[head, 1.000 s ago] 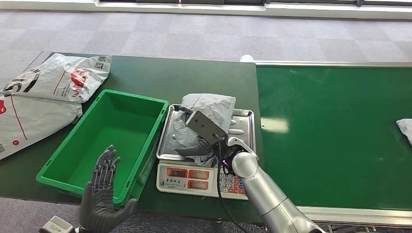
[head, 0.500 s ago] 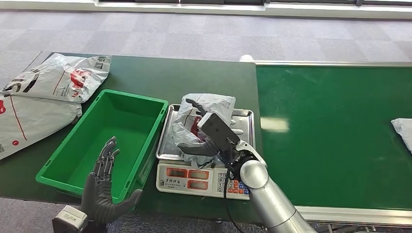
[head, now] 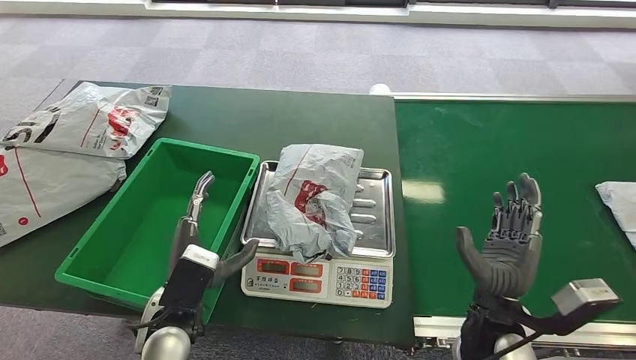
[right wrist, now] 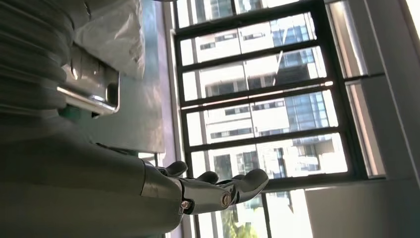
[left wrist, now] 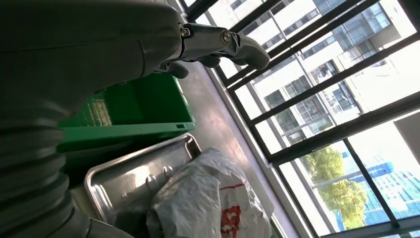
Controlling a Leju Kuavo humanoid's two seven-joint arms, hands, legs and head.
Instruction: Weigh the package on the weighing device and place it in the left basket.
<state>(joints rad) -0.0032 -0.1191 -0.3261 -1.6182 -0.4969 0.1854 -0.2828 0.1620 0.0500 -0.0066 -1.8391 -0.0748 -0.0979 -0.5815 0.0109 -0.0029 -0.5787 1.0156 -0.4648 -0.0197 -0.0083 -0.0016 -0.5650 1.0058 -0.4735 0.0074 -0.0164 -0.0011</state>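
A crumpled grey package with red print [head: 313, 199] lies on the steel tray [head: 373, 214] of the weighing scale [head: 318, 277]; the left wrist view shows the package [left wrist: 203, 198] on the tray [left wrist: 124, 171] as well. My left hand [head: 201, 240] hovers open over the right wall of the green basket [head: 142, 225], just left of the scale, holding nothing. My right hand [head: 506, 244] is raised open over the green belt to the right of the scale, fingers spread, empty. The right wrist view shows its fingers [right wrist: 218, 191] and the tray corner [right wrist: 94, 94].
Two more grey mail bags [head: 75, 142] lie on the dark table at the far left. A green conveyor belt [head: 517, 157] runs to the right, with another bag [head: 619, 199] at its right edge. Windows stand beyond.
My right hand let go of the package and drew back to the right, away from the scale. My left hand moved right, over the basket's right wall toward the scale.
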